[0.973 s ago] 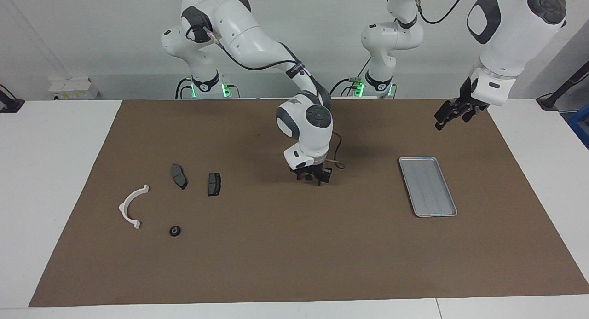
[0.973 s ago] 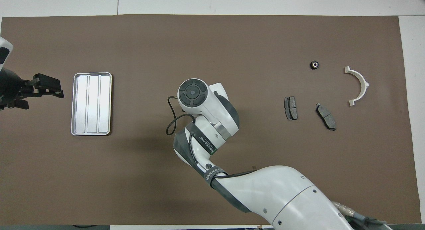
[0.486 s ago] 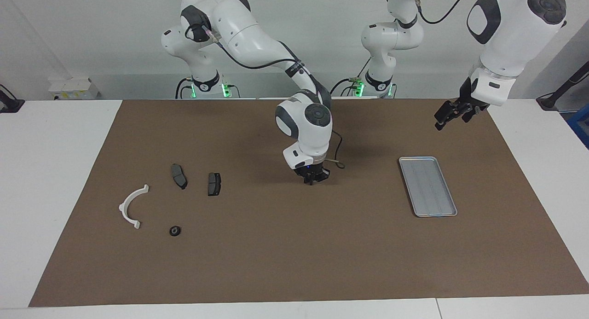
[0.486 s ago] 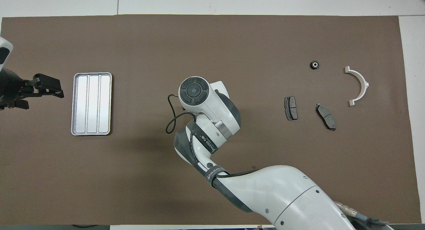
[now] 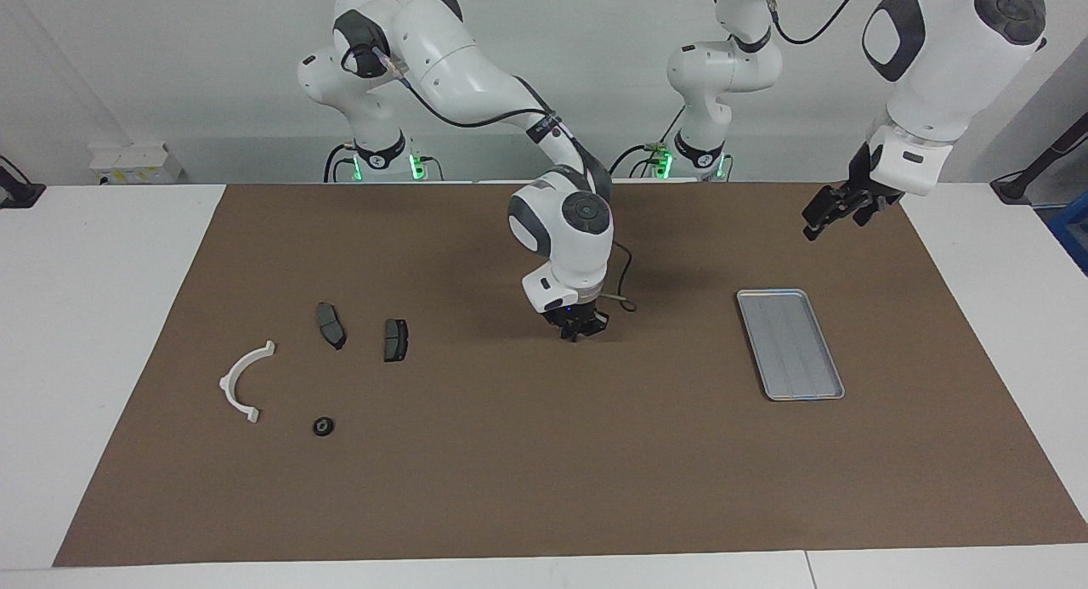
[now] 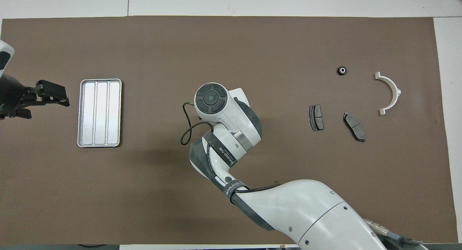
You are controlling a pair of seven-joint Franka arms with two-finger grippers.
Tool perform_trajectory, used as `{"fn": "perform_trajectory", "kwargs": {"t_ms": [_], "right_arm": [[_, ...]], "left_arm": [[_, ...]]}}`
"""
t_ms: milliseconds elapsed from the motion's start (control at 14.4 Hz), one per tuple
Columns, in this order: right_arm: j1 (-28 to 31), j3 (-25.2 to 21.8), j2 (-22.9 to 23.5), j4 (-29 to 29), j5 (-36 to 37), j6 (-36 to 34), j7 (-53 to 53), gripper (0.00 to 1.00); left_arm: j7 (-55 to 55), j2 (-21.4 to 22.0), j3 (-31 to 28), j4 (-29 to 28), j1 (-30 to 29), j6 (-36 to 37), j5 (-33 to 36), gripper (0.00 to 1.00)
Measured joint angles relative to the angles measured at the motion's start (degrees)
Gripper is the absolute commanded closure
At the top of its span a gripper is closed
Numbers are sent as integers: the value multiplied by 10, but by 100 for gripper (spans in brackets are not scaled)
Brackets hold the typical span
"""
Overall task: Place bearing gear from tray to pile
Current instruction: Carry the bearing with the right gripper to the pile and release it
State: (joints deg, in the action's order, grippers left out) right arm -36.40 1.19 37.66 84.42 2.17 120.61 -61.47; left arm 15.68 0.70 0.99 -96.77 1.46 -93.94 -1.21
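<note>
hovering over the mid brown mat, the right pincer (image 5: 576,332) is pressed together, holding a small part.
the small black round bearing gear (image 5: 323,427) lies by the white curved plastic half-ring (image 5: 242,382); the flat silver metal tray (image 5: 789,343) sits near the waiting, spread left pincer (image 5: 829,215).

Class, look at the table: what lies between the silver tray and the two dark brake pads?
Only the right gripper, shut on a small part, low over bare brown mat; the facing view shows it between tray and pads.

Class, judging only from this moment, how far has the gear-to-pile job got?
Not done yet, though the tray is empty, and the bearing gear lies by the pile's white half-ring. In hand: a small part; the right gripper is shut on it over bare mat, and the left gripper waits open. Carrying the held part to the pile and letting go are left.
</note>
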Motion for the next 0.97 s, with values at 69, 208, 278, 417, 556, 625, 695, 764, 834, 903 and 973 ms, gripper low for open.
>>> {"fn": "perform_trajectory", "kwargs": {"t_ms": [69,208,278,417,556,625,695,764,834,903,973], "right_arm": [[3,-1,0,-6,0,-22,2,100],[18,-2,-1,-29,-2,-63,19,100],[27,-2,-1,-41,-7,-79,34,100],[47,-3,-5,-58,-9,-97,73,100],[80,-3,-11,-65,-10,-104,139,100],[101,-4,-16,-65,-10,-106,182,100],[125,-4,-20,-66,-9,-108,231,100],[148,-4,-22,-67,-9,-111,282,100],[171,-5,-24,-71,-9,-115,338,100],[193,-6,-25,-75,-9,-117,394,100],[216,-6,-26,-78,-9,-116,451,100]], "left_arm": [[0,0,0,0,0,0,0,0],[0,0,0,0,0,0,0,0],[0,0,0,0,0,0,0,0],[0,0,0,0,0,0,0,0],[0,0,0,0,0,0,0,0],[0,0,0,0,0,0,0,0],[0,0,0,0,0,0,0,0],[0,0,0,0,0,0,0,0],[0,0,0,0,0,0,0,0],[0,0,0,0,0,0,0,0],[0,0,0,0,0,0,0,0]]}}
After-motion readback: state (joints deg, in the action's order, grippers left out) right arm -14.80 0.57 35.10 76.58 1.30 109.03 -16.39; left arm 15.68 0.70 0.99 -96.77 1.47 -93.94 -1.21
